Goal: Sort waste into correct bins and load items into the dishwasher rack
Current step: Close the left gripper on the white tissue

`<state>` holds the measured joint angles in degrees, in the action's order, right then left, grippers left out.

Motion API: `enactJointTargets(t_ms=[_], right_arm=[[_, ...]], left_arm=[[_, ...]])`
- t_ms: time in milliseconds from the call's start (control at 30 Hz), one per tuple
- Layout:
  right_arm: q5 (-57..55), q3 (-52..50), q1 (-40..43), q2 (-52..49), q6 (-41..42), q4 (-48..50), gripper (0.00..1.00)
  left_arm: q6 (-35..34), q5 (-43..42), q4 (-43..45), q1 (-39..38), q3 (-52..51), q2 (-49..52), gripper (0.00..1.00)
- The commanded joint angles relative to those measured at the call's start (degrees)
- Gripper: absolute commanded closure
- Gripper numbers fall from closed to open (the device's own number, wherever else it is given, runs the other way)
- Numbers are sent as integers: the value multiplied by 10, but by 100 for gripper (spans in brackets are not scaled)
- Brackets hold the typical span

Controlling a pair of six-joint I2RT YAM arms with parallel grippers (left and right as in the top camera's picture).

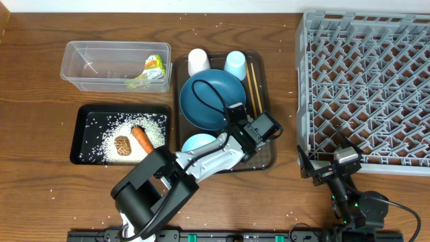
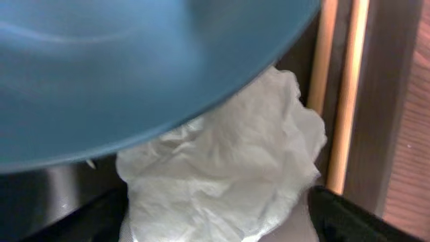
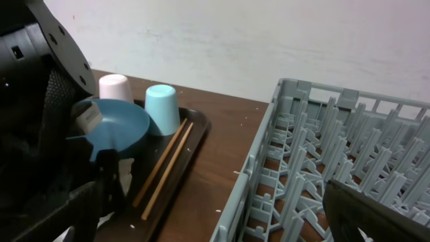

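My left gripper (image 2: 218, 218) sits low over the brown serving tray (image 1: 265, 158), jaws spread. The crumpled white tissue (image 2: 222, 161) is bunched between its fingers (image 2: 356, 218); I can't tell whether the pads actually press it. The tissue lies on the tray's right half, partly tucked under the rim of the dark blue plate (image 1: 195, 107), which fills the middle of the tray. The chopsticks (image 1: 254, 84) run along the tray's right edge. At the tray's far end the white cup (image 1: 197, 62) and the light blue cup (image 1: 235, 64) stand upside down side by side. The pale bowl (image 1: 198, 143) is at the tray's near left corner. My right gripper (image 3: 228, 215) hangs at the grey rack's near left corner with its fingers wide apart. Further right of the tray is the grey rack (image 1: 366, 87). Left of the tray's far end, the clear tub (image 1: 80, 67) holds the snack wrapper (image 1: 151, 72). Left of the tray's near end, the black tray (image 1: 84, 134) holds the carrot (image 1: 141, 138), the brown lump (image 1: 122, 145) and the rice (image 1: 151, 128).
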<state>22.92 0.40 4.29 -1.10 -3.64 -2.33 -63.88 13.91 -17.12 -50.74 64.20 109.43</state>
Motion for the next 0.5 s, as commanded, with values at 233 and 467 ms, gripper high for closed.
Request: enactJointTargets(t_ms=[233,467], right_arm=[[-2,-1,13,1,-7,-2,1],[-2,-1,13,1,-7,-2,1]], left_arm=[[5,5,-8,2,-1,21,40],[5,-5,-10,1,-1,14,69]])
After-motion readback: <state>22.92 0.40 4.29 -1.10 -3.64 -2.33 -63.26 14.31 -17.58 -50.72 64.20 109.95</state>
